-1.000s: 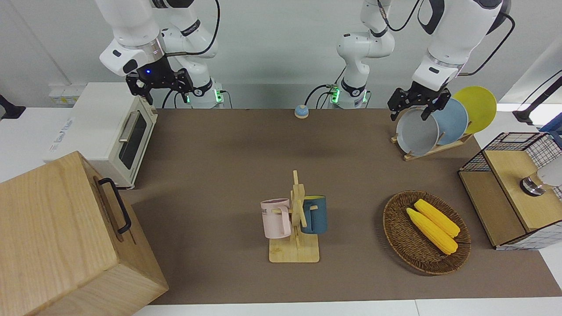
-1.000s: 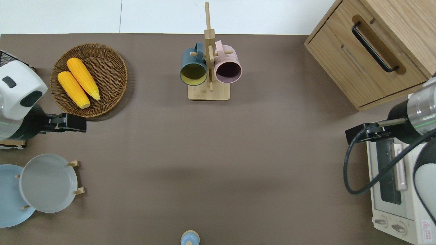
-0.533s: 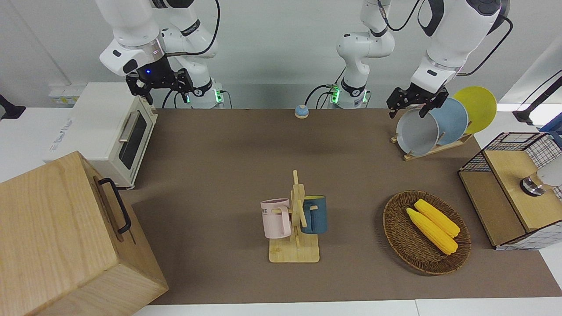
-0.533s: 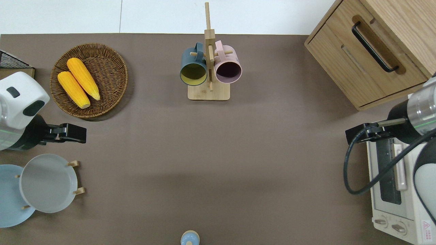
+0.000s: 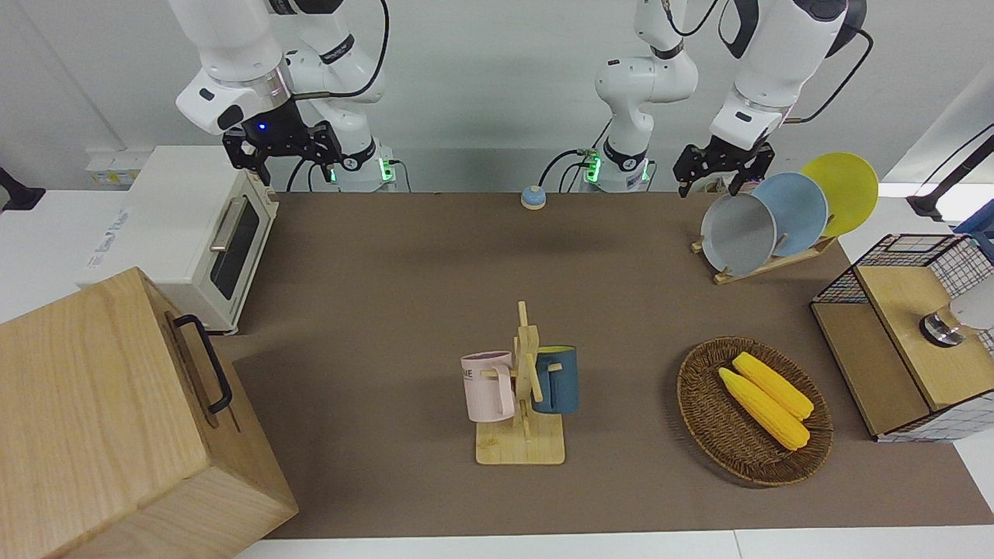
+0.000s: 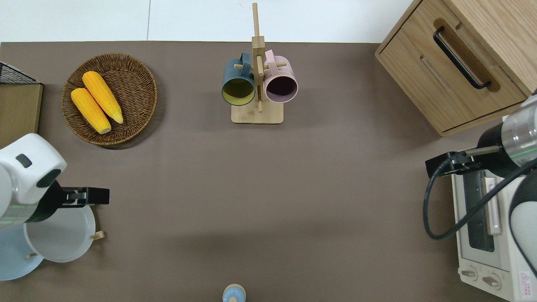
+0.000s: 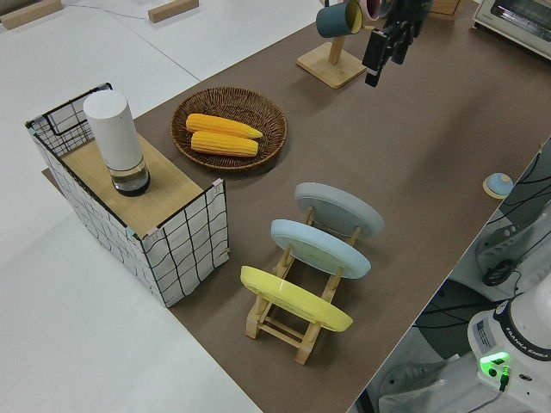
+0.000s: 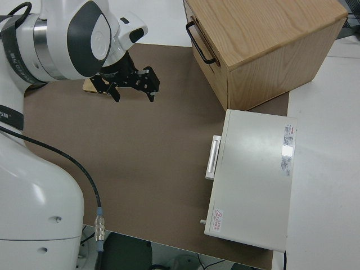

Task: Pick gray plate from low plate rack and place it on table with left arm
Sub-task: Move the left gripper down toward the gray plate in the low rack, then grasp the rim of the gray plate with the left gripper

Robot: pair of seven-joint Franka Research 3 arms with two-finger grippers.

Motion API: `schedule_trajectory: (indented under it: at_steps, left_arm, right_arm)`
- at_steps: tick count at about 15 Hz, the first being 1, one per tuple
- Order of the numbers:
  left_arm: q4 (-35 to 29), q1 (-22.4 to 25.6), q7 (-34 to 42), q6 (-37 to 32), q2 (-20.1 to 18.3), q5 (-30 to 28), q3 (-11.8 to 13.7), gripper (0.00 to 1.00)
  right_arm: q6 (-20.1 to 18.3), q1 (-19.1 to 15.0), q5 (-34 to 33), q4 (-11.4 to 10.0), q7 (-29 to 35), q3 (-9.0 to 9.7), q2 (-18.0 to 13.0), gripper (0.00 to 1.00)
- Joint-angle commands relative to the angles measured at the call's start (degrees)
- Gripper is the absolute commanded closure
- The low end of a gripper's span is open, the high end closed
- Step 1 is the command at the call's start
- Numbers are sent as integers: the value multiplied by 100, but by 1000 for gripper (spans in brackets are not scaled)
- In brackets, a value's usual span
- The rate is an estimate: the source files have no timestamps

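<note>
We see the gray plate (image 5: 738, 233) seated in the low plate rack (image 5: 769, 262), leaning against the slanted pegs at the slot farthest from the robots. The light-blue plate (image 5: 796, 213) sits in the middle slot just beside it, and the yellow plate (image 5: 842, 190) in the slot nearest the robots. The rack stands on the surface (image 5: 435, 264) at the left arm's end, nearer to the robots than the wicker basket (image 5: 753, 411) holding two corn cobs (image 5: 765, 397).

The left end effector (image 5: 722, 167) is up in the air; from above we find it (image 6: 86, 196) over the gray plate's (image 6: 63, 237) far rim, and from the front it is clear of the plate, touching nothing. Its fingers stand apart and released, holding nothing. In the left side view we see the three plates in a row on the rack, the gray plate (image 7: 340, 209) untouched.

The right arm is parked, its end effector (image 5: 283, 147) with fingers spread and empty.

A wooden mug tree (image 5: 524, 388) with a pink mug (image 5: 488, 386) and a dark blue mug (image 5: 556, 379) stands near the middle of the surface, well apart from the rack. A wire-sided box (image 5: 908, 334) carrying a white canister (image 7: 114, 142) sits at the left arm's end. A white toaster oven (image 5: 186, 233) and a wooden cabinet (image 5: 116, 419) sit at the right arm's end.
</note>
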Motion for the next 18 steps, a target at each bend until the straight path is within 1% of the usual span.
schedule_trajectory:
  at_steps: [1,3,6,7,13,16,18]
  left_arm:
    - [-1139,14,45,601,-829,76,15,2]
    - [-1140,31,36,549,-821,93,6,2]
    - [-1148,66,1,566,-777,566,14,2]
    - [-1148,162,-43,601,-768,637,41,2]
    - [-1148,971,45,698,-777,647,76,2]
    - [-1148,1130,45,689,-803,647,163,2]
    - [-1148,1121,62,707,-803,647,321,2]
  right_arm:
    - [-62,-133,-37,42,68,121,-12,17]
    - [-62,-133,-37,42,68,113,-12,17]
    - [-62,-133,-37,42,68,121,-12,17]
    - [-62,-133,-37,42,68,121,-12,17]
    - [-62,-133,-37,42,68,113,-12,17]
    - [-62,-133,-37,42,68,121,-12,17]
    - [-62,-133,-37,42,68,121,-20,17]
